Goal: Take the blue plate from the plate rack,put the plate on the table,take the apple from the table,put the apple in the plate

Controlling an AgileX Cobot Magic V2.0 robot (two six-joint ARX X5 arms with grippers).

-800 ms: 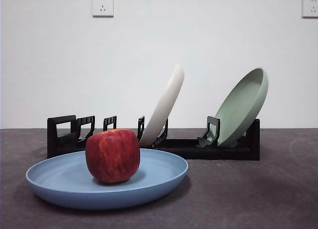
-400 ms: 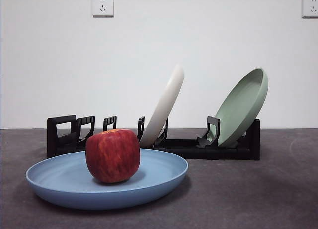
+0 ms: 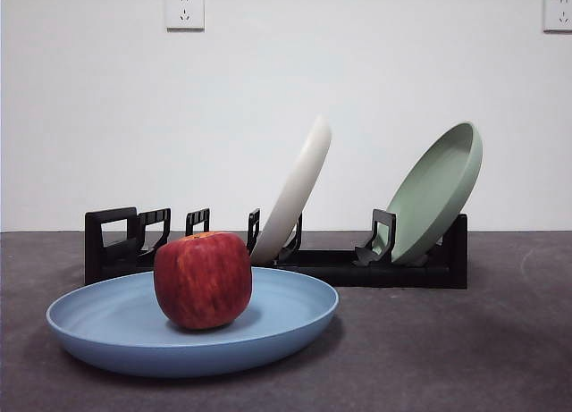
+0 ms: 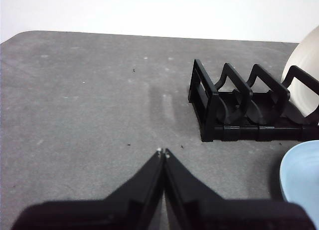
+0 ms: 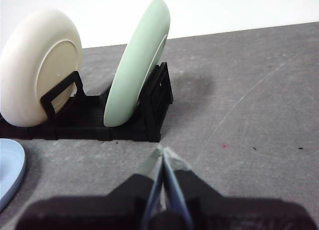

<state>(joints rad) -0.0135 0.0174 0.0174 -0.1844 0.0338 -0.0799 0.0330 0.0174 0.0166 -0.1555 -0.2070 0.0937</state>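
apple [image 3: 203,280] sits in plate [image 3: 116,327] on worktop [image 3: 447,349], front left; plate rack [image 3: 357,267] behind it, two more plates leaning in its slots, one mid [image 3: 295,193], one at right end [image 3: 435,193]

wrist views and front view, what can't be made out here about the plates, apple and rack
- Apple: in neither wrist view; its far side is turned away in the front view.
- Blue plate: cut off by the picture edge in both wrist views.
- Rack: its middle hides behind the apple and cream plate in the front view.
- Green plate: absent from the left wrist view.
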